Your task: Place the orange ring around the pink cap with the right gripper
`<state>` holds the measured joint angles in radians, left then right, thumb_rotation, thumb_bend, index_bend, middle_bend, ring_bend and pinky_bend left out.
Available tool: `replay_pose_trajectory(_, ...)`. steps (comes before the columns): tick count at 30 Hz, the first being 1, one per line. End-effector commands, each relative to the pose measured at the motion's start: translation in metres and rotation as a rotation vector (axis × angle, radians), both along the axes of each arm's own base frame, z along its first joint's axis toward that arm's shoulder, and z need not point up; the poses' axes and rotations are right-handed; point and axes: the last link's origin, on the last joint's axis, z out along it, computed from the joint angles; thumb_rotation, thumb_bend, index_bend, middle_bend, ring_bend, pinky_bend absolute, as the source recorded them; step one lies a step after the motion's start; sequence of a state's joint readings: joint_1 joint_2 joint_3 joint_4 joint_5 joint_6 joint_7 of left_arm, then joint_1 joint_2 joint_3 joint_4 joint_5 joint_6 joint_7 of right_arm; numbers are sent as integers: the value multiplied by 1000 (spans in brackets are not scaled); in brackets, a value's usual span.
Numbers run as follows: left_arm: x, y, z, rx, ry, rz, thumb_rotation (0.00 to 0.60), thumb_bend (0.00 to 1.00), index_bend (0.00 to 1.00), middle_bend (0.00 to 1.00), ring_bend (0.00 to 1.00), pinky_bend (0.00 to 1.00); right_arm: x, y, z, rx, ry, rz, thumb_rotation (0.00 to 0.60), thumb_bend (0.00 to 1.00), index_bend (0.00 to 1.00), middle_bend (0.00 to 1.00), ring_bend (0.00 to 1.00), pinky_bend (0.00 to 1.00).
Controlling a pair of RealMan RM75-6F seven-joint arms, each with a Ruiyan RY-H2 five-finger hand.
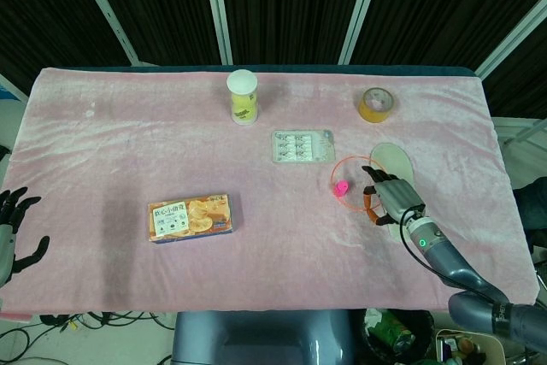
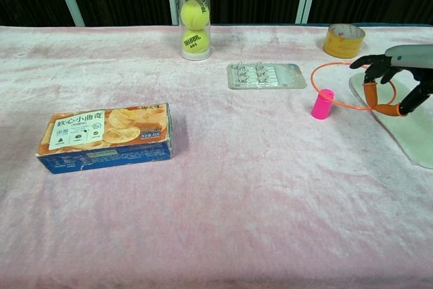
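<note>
Right hand pinches the right edge of the orange ring, holding it above the bench with the hoop extending left over the upright pink cap, which sits inside the ring's outline from overhead, so lowering should encircle it.

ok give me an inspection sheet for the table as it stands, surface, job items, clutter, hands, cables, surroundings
Surface: pink cloth, wrinkled.
Job's things: orange ring held above the table, over the pink cap; cap upright; ring not yet laid down around it.
Clutter: biscuit box, ball tube, blister pack, tape roll, insole.
Hands: right hand holds the ring in its fingers; left hand at the table's near left edge, fingers apart, holding nothing.
Cables: some below the table's front edge.
Surroundings: dark curtain with metal bars.
</note>
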<state>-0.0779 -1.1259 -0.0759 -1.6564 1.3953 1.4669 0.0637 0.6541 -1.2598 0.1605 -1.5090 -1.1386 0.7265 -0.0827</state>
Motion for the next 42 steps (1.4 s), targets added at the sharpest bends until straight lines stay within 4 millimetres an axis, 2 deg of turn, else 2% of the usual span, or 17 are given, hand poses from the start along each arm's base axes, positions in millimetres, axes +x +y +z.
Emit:
replay_pose_trajectory(1,0,0,0,-1,1,0,600,333,191,72,0,0,1,-2,-6,7,2,-2,600,436,675,0,67,160)
replay_pose_trajectory(5,0,1,0,-1,0,0,600,333,191,72,0,0,2,-3,-14,18,7,-4,600,408,640,0,67,160)
replay_pose_trajectory(8,0,0,0,-1,0,0,600,333,190,72,0,0,3,-4,-18,24,6,-7,600,391,536,0,67,160)
replay_pose_trajectory(13,-1,0,1,0,0,2,600,333,191,72,0,0,4,-6,-21,23,9,-18,600,373,434,0,60,160)
replay_pose_trajectory(22,-1,0,1,0,0,6,600,333,191,72,0,0,3,-4,-21,34,20,-45,600,369,410,0,54,160)
replay_pose_trajectory(30,-1,0,1,0,-1,6,600,333,191,72,0,0,0,5,5,-41,16,-28,600,340,409,0,54,160)
replay_pose_trajectory(33,0,0,1,0,-1,4,600,333,191,72,0,0,-6,18,21,-55,25,-44,600,309,368,0,54,160)
replay_pose_trajectory(36,0,0,0,-2,0,2,600,333,191,72,0,0,-10,36,40,-86,19,-53,600,296,227,0,54,160)
replay_pose_trajectory(38,1,0,0,-2,-1,0,600,333,191,72,0,0,-14,55,52,-135,21,-35,600,291,113,0,54,160)
replay_pose_trajectory(42,1,-1,-1,-2,-1,-3,600,333,191,72,0,0,-25,93,63,-228,18,3,600,268,7,0,51,160)
